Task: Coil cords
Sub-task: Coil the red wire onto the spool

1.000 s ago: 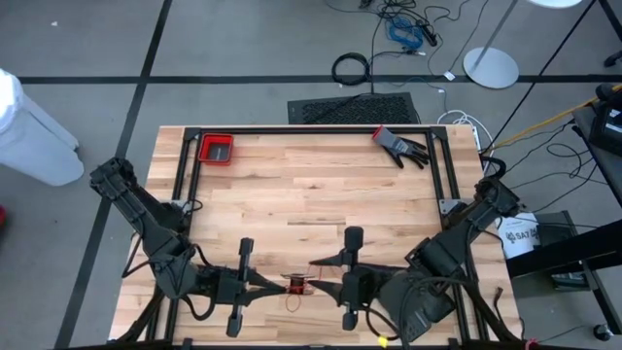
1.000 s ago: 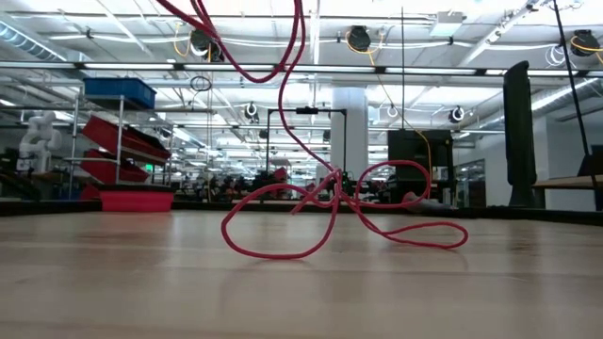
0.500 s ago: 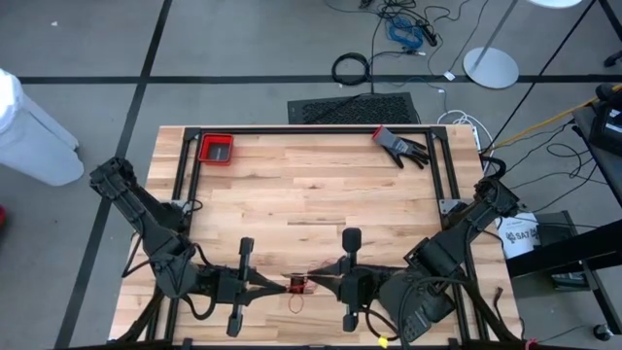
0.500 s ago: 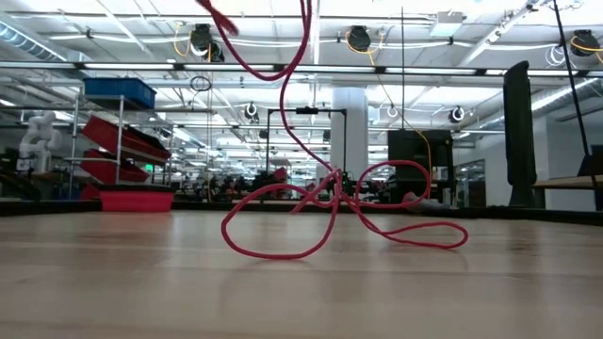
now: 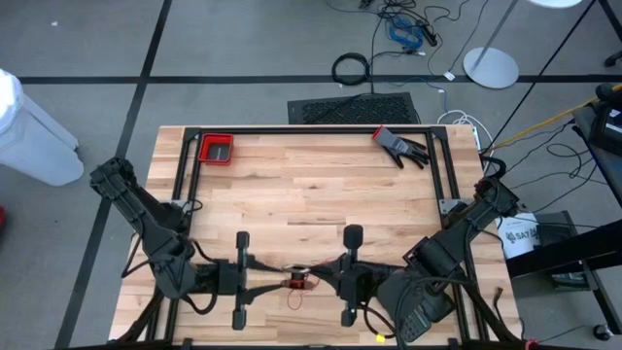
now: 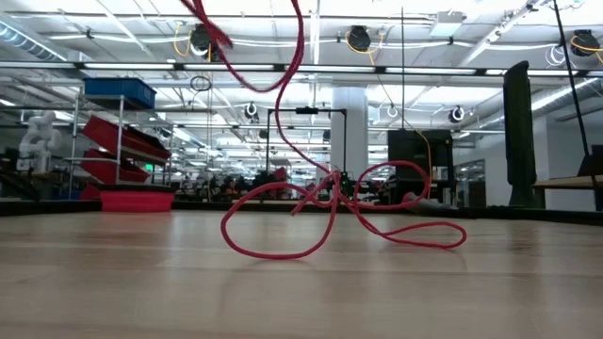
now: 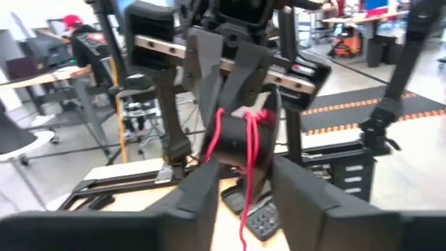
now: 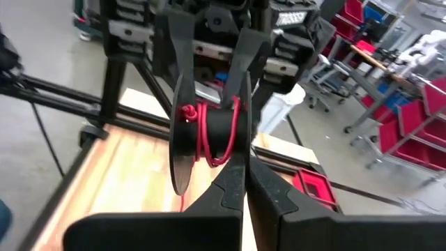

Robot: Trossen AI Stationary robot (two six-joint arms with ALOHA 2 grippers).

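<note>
Looking from above, the left hand (image 5: 275, 283) has eased apart off the spool (image 5: 300, 284), while the right hand (image 5: 318, 282) has clamped it above the surface (image 5: 311, 194), a handover. Low view: red cord (image 6: 311, 212) loops trail unwound. Right wrist view: closed fingers (image 8: 240, 183) pinch the flange.

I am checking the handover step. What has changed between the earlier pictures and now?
The right gripper closed on the spool of red cord, and the left gripper opened around it. The loops on the table, the red bin and the glove stayed put.
</note>
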